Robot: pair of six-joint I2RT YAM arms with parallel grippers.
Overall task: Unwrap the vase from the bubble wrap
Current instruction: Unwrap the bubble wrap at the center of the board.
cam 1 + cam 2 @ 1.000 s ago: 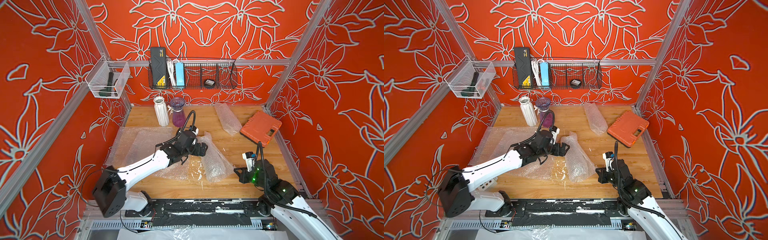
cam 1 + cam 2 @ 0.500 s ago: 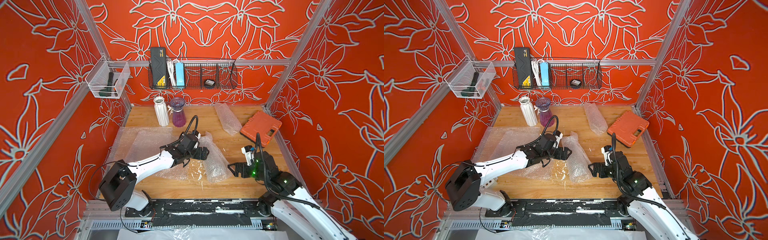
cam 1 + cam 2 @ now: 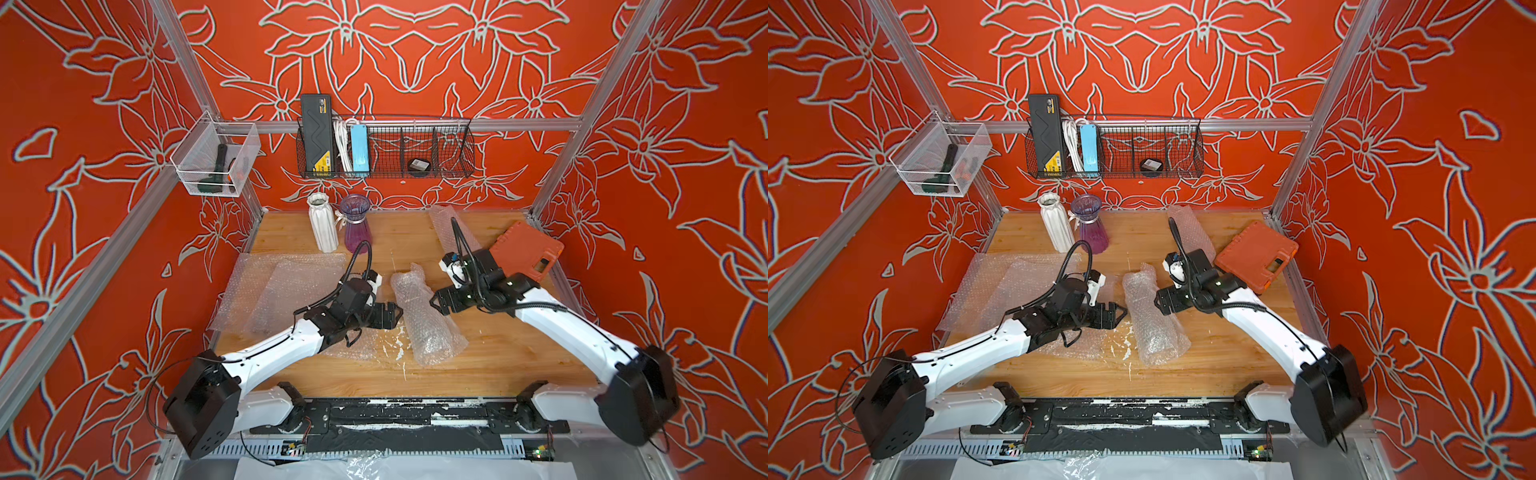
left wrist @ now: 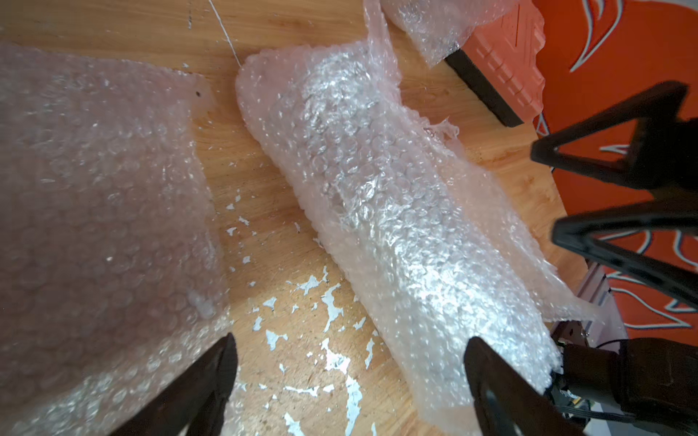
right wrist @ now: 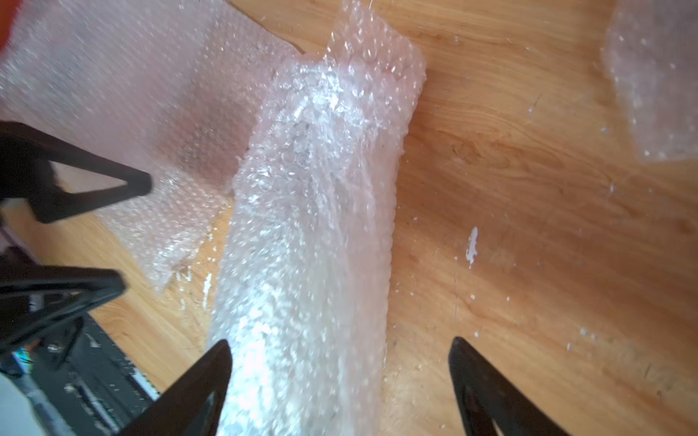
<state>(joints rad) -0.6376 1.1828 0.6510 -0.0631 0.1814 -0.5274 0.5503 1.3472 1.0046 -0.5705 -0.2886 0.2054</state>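
Observation:
A roll of bubble wrap (image 3: pixel 424 320) (image 3: pixel 1152 320) lies in the middle of the wooden table; the vase is hidden inside it. My left gripper (image 3: pixel 395 313) (image 3: pixel 1121 311) stands open just left of the roll, and in the left wrist view the left gripper (image 4: pixel 351 341) has bare wood between its fingers and the roll (image 4: pixel 377 188) by one fingertip. My right gripper (image 3: pixel 436 301) (image 3: pixel 1158 297) is open at the roll's right side. In the right wrist view the right gripper (image 5: pixel 340 343) has part of the roll (image 5: pixel 313 226) between its spread fingers, not pinched.
Flat bubble wrap sheets (image 3: pixel 282 291) cover the table's left side and reach under the left arm. Another piece (image 3: pixel 446 226) lies at the back beside an orange tool case (image 3: pixel 525 253). A white ribbed vessel (image 3: pixel 322 222) and a purple glass one (image 3: pixel 355 224) stand at the back.
The right arm has swung from the front right up to the roll, and its jaws have stayed open. The left gripper shifted slightly along the roll's left side, staying open.

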